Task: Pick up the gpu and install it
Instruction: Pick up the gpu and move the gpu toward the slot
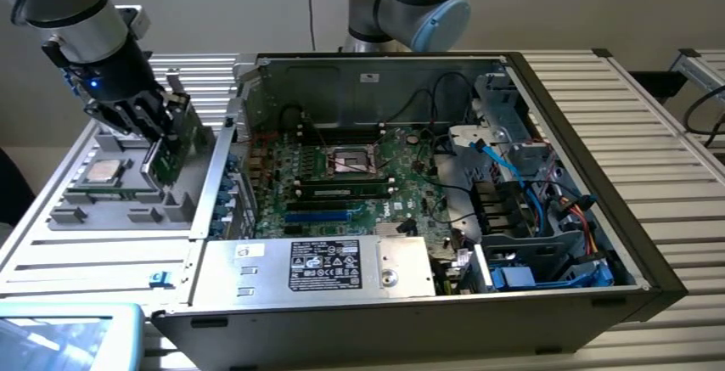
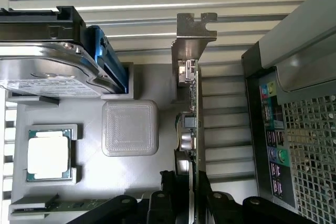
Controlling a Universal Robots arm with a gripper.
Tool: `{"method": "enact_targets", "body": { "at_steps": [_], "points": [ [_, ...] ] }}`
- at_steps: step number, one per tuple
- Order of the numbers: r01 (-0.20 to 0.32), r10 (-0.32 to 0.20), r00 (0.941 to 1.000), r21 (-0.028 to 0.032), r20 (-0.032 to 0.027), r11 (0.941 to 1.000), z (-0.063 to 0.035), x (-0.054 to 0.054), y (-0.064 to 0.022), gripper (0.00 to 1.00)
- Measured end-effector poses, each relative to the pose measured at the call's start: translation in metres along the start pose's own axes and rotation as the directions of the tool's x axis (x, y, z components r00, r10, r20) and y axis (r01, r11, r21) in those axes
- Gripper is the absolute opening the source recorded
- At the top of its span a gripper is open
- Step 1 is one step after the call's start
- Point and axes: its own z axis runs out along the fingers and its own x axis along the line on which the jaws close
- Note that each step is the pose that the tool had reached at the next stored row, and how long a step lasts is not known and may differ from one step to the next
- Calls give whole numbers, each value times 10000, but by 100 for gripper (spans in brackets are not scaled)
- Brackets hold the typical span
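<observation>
The gripper (image 1: 162, 137) clamps the gpu (image 1: 177, 157), one finger on each face of the card. The gpu stands upright on edge: green circuit board, silver bracket (image 2: 195, 29) at one end, metal connectors along the visible edge. In the exterior view it sits at nine o'clock from the open computer case (image 1: 589, 218), over the grey parts tray (image 1: 68, 211). Whether its lower edge touches the tray cannot be determined. The tray also holds a CPU (image 2: 48, 154) and a hard drive (image 2: 47, 74). Tray and case rest on a slatted aluminium table (image 1: 640, 99). A plain grey wall (image 1: 589, 6) stands at twelve o'clock.
</observation>
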Motion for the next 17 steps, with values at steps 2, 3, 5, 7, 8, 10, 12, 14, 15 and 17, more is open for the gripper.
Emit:
{"method": "enact_targets", "body": {
  "at_steps": [2, 3, 5, 7, 8, 10, 12, 14, 15, 17],
  "points": [
    [-5, 5, 10000, 2, -30, 10000, -71, -3, 7, 28],
    [-5, 5, 10000, 2, -37, 10000, -117, -6, 12, 28],
    [-6, 6, 10000, 3, -48, 10000, -207, -10, 19, 28],
    [-8, 8, 10000, 5, -56, 10000, -296, -15, 27, 28],
    [-8, 8, 10000, 4, -60, 10000, -344, -18, 31, 28],
    [-9, 9, 10000, 5, -66, 10000, -434, -23, 35, 28],
    [-12, 12, 10000, 5, -70, 10000, -526, -28, 41, 28],
    [-15, 15, 10000, 5, -73, 10000, -616, -39, 47, 28],
    [-21, 21, 10000, 8, -79, 10000, -660, -48, 51, 28],
    [-35, 35, 9999, 9, -96, 10000, -749, -64, 57, 28]
  ]
}}
